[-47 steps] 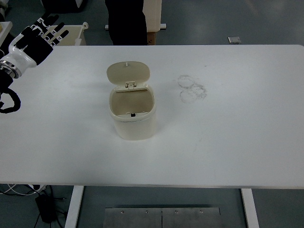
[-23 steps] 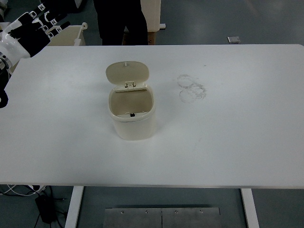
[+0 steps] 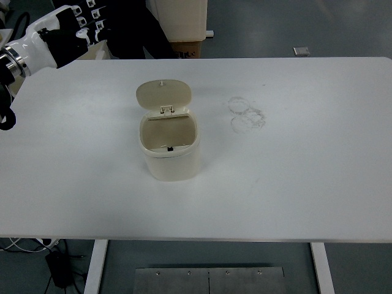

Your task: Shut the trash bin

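Since a moment ago the left hand (image 3: 61, 38) has drifted right above the tabletop's (image 3: 294, 165) far-left corner, fingers (image 3: 92, 24) extended, gripping nothing. One trash bin (image 3: 171, 147) stands mid-tabletop (lid (image 3: 163, 95) upright, open); faint smudges (image 3: 246, 114) lie right of it.

— what sort of place is this?
— a lab or workshop, i'd say: a plain white table (image 3: 306, 153) on metal legs, grey floor (image 3: 275, 30), cables (image 3: 24, 245) trailing underneath, and a metal plate (image 3: 208, 280) set below.
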